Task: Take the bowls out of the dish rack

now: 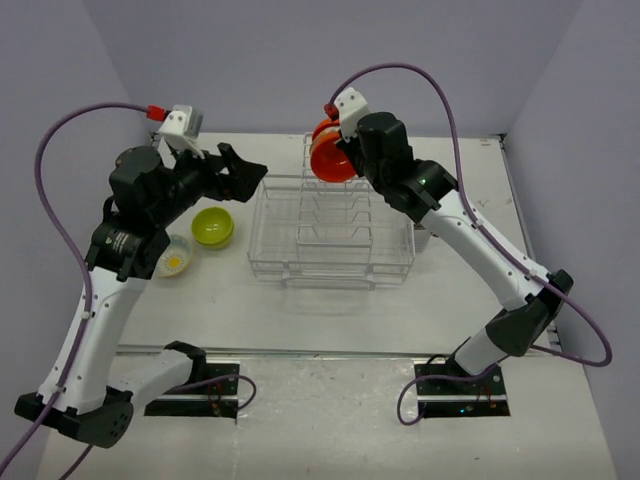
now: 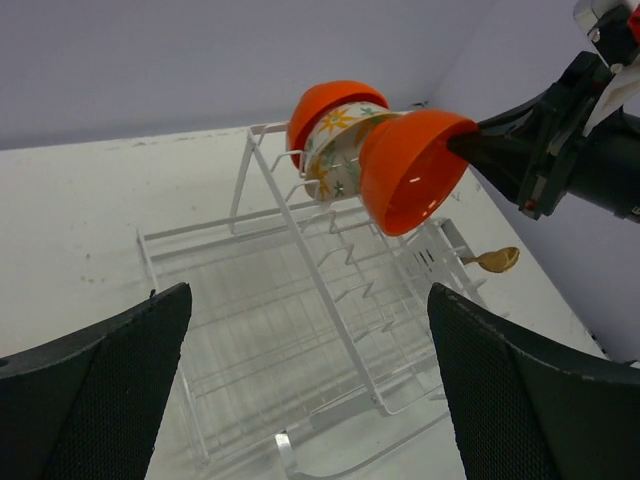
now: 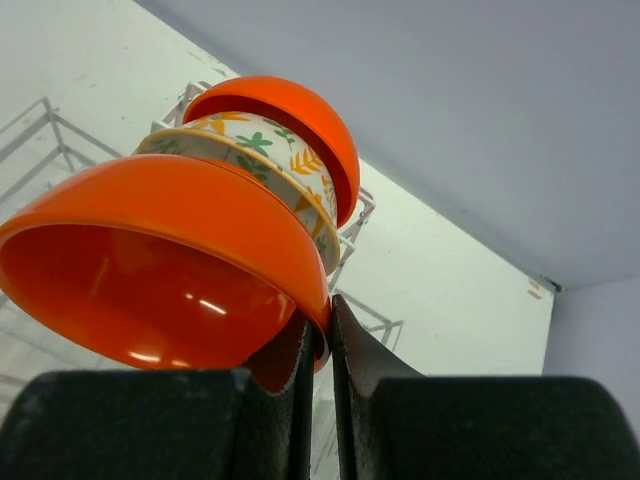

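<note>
The white wire dish rack (image 1: 330, 268) stands mid-table. My right gripper (image 1: 338, 152) is shut on the rim of an orange-red bowl (image 1: 328, 162) above the rack's far end; one finger is inside the bowl and one outside, as the right wrist view (image 3: 328, 330) shows. Behind that bowl (image 3: 160, 250), a cream leaf-patterned bowl (image 3: 262, 140) and another orange-red bowl (image 3: 295, 110) stand in the slotted section (image 2: 300, 235). My left gripper (image 1: 243, 165) is open and empty, above the rack's left side. A lime-green bowl (image 1: 212, 226) sits on the table to the left.
A small pale bowl (image 1: 176, 258) with yellow inside lies on the table by the lime-green one, partly hidden by my left arm. A grey cutlery cup (image 1: 422, 238) hangs on the rack's right side, with a wooden spoon (image 2: 497, 260) in it.
</note>
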Robot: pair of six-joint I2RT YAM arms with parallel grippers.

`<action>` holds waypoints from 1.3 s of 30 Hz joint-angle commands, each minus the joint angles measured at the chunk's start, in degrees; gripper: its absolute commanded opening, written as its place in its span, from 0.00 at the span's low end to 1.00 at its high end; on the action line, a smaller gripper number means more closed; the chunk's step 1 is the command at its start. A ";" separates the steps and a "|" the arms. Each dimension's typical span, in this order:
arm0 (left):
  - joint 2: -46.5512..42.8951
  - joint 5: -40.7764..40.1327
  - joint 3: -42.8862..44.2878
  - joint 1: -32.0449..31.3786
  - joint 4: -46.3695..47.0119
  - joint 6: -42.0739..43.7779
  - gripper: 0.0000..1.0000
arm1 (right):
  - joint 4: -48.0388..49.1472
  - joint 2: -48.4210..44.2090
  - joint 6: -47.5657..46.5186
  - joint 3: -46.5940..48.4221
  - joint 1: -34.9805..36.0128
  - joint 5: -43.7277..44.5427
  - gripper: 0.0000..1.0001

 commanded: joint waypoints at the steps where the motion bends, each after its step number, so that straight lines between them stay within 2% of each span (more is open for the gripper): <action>1: 2.81 -0.88 4.66 -6.90 2.50 1.01 1.00 | -6.31 -1.81 8.33 6.48 0.14 -3.25 0.00; 2: 5.08 -3.08 5.71 -9.36 2.06 1.72 1.00 | -12.34 -0.93 10.19 10.58 0.14 -4.30 0.00; 3: 6.41 -9.28 8.60 -15.56 -0.12 3.55 1.00 | -15.97 0.21 13.52 12.71 0.14 -5.36 0.00; 5: 11.66 -18.08 11.86 -22.45 -2.77 5.50 1.00 | -24.47 3.38 16.09 18.76 0.06 -7.47 0.00; 6: 13.35 -27.53 15.10 -28.14 -5.56 6.72 1.00 | -26.70 4.17 19.49 20.01 0.14 -8.43 0.00; 9: 18.28 -39.62 17.67 -32.23 -8.05 7.09 0.99 | -29.54 3.66 23.11 19.86 0.06 -12.04 0.00; 12: 21.00 -44.74 19.78 -33.20 -9.45 6.39 0.83 | -29.89 1.81 25.49 17.57 0.06 -14.24 0.00; 13: 22.49 -45.63 20.40 -33.38 -9.98 6.04 0.71 | -29.72 1.37 25.76 16.35 0.06 -14.51 0.00; 15: 23.82 -48.00 22.24 -33.82 -11.56 5.59 0.60 | -29.54 0.14 26.38 15.29 0.14 -14.77 0.00; 17: 25.49 -49.32 23.30 -33.91 -12.70 5.42 0.60 | -29.10 -1.17 26.73 14.32 0.14 -15.21 0.00; 20: 27.42 -48.72 24.27 -33.91 -13.76 5.42 0.52 | -28.49 -2.32 26.91 13.70 0.32 -16.79 0.00; 22: 28.04 -45.30 24.10 -33.91 -13.15 5.68 0.42 | -27.96 -3.11 26.47 13.52 0.49 -18.11 0.00; 26: 29.45 -40.81 24.62 -33.99 -12.62 5.77 0.40 | -28.75 -2.59 26.99 14.58 0.67 -18.03 0.00; 27: 29.97 -40.80 24.97 -34.00 -12.80 5.77 0.31 | -28.83 -2.50 27.00 14.66 0.67 -18.02 0.00; 29: 30.41 -41.42 25.24 -34.00 -13.50 5.94 0.19 | -28.57 -2.76 27.00 14.58 0.67 -17.94 0.00; 32: 31.20 -42.30 25.41 -34.00 -14.29 6.03 0.11 | -27.61 -3.38 27.00 14.49 0.67 -17.76 0.00; 33: 31.38 -42.65 25.50 -34.00 -14.47 6.03 0.00 | -27.52 -3.38 27.00 14.75 0.67 -17.76 0.00; 36: 31.64 -46.24 26.03 -33.91 -15.43 5.16 0.00 | -26.90 -3.47 27.08 14.49 0.67 -17.76 0.00; 37: 31.56 -48.43 26.12 -33.91 -16.48 4.54 0.00 | -26.64 -3.73 27.08 14.23 0.67 -17.67 0.06; 38: 31.21 -52.54 26.29 -33.65 -17.01 2.71 0.00 | -26.20 -3.99 27.08 13.70 0.67 -17.15 0.25; 39: 30.77 -54.32 26.38 -32.95 -18.67 1.30 0.00 | -25.50 -4.34 27.08 12.65 0.58 -16.62 0.58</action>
